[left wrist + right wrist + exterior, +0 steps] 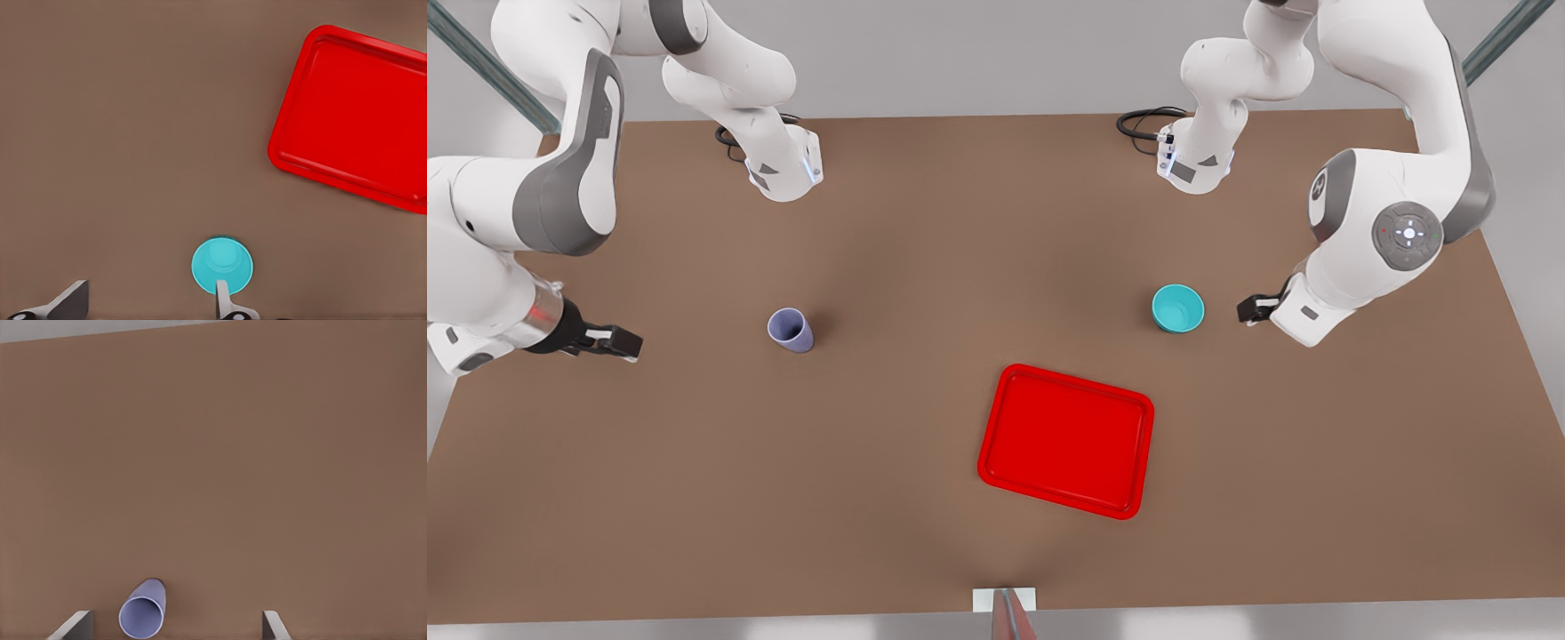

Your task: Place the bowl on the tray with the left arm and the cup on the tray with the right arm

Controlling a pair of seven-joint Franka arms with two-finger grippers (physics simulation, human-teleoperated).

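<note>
While hovering apart from bowl (1178, 308) and cup (791, 329): both sets of jaws wide, holding nothing.
Left gripper (1249, 309) just beside bowl; right gripper (618, 343) near cup; both on desk (925, 267), off tray (1066, 440).

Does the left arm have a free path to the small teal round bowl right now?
Probably yes. The left gripper sits open just beside the small teal round bowl, with bare brown table between them. The flat red rectangular tray lies off to the side.

Even, soft lighting; faint shadows; clean, glare-free render.
</note>
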